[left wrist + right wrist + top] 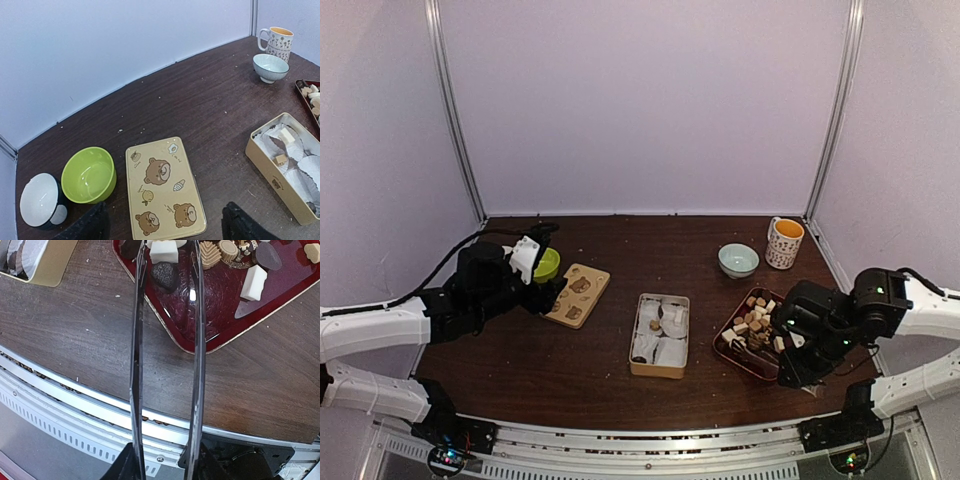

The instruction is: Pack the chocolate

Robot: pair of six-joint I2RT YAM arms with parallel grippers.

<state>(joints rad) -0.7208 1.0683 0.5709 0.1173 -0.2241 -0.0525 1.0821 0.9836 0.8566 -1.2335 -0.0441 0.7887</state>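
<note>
Most of the chocolate (752,322) lies heaped in a dark red tray (220,300) on the right side of the desk (650,245), a mix of white, tan and dark pieces. The right gripper (167,249) reaches over the near corner of that tray. The two long thin arms of the tongs it holds stand apart, with a dark heart-shaped piece (165,275) and a white block (164,251) lying between them; neither arm touches either piece as far as the wrist view shows.

In the middle of the desk sits a tan box (272,175) lined with white paper cups (305,167). A few pieces already lie in it, among them a white one (286,135) and a small tan one (281,159).

The left gripper (166,226) hangs over the left side, its fingers spread wide, holding nothing. Below it lies the flat lid with bear pictures (162,187), with a green bowl (89,175) just beside it and a dark bowl with a white inside (39,200) next to that. At the far right stand a pale bowl (270,67) and a mug (275,42).
</note>
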